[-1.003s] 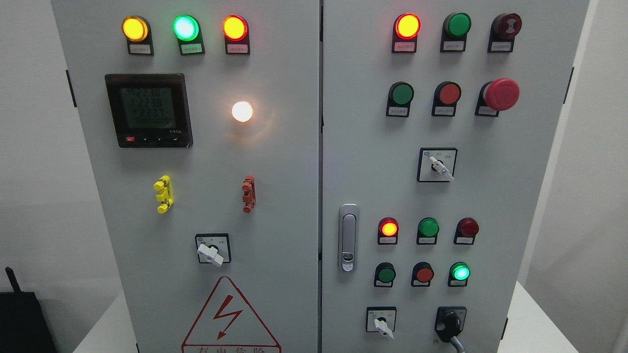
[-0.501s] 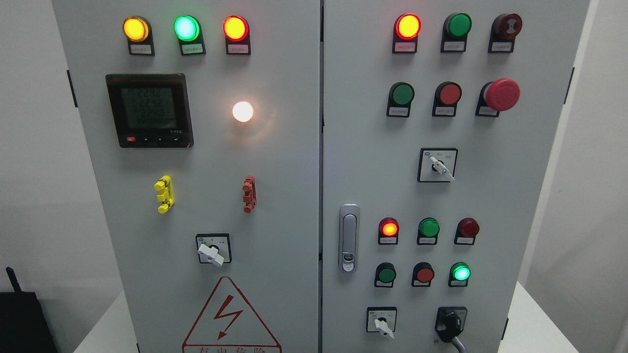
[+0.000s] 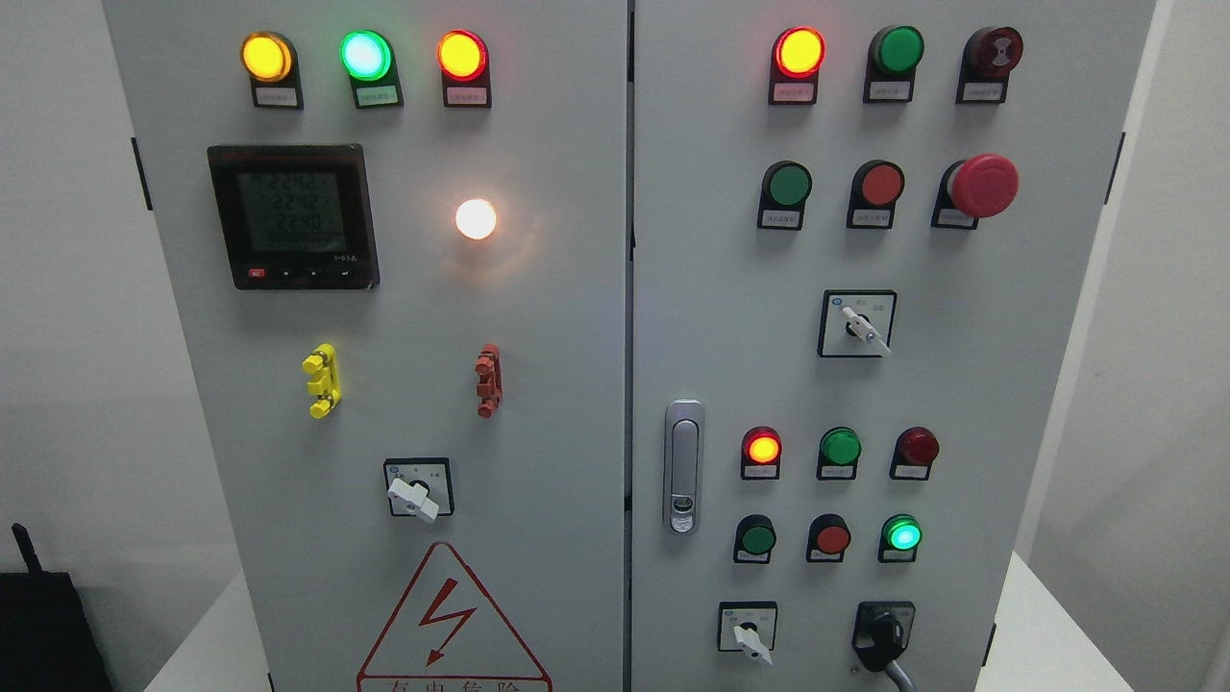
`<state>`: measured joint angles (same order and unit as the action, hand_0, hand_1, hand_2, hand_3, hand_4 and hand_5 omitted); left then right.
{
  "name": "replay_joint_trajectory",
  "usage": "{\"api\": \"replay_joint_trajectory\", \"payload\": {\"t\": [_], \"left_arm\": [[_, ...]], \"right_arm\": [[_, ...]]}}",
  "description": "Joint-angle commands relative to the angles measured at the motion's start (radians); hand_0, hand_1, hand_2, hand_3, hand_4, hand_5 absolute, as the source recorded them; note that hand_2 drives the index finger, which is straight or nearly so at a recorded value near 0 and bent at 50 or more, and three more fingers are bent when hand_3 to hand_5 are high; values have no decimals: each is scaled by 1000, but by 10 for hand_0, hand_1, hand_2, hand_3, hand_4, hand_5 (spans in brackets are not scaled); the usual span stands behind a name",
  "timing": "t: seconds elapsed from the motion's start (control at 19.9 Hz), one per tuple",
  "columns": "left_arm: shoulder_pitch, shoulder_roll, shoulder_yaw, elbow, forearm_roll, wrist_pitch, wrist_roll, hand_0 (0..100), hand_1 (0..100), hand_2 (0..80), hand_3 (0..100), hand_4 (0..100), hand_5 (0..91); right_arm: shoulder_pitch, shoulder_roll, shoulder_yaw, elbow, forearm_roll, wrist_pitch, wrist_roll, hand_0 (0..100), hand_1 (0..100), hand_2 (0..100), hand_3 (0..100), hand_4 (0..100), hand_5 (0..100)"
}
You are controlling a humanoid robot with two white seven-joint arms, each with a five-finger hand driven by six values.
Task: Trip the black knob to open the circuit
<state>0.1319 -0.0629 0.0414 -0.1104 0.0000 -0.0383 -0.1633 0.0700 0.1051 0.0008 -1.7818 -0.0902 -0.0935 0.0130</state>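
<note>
- Pale walls behind; grey cabinet [image 3: 577, 384] filling the view, lamps lit.
- Black knob [image 3: 882, 638] low on the right door, right of and below the silver door handle [image 3: 682, 466], handle pointing down.
- No hand in view; finger state impossible to tell.
- Best approached from the lower right: pinch the lever squarely, turn firmly, avoid the white switch [image 3: 748, 634] just beside it on the left.

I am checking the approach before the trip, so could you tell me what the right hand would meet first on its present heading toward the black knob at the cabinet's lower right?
That cannot be judged: neither hand is in view, so no heading shows. The black knob stands unobstructed on the right door, a grey cable hanging just below it.
</note>
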Motion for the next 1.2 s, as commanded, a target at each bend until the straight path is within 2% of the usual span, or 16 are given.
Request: {"api": "replay_joint_trajectory", "payload": {"t": [0.0,1.15], "left_arm": [[0,0,0,0,-23,-2,-1,120,389,0,0,0,0],[0,0,0,0,-23,-2,-1,120,389,0,0,0,0]], "right_arm": [[1,-2,-12,4,0,1,2,0,0,0,1000,1000,1000],[-1,-12,-42,2,-2,1,8,0,0,0,1000,1000,1000]]}}
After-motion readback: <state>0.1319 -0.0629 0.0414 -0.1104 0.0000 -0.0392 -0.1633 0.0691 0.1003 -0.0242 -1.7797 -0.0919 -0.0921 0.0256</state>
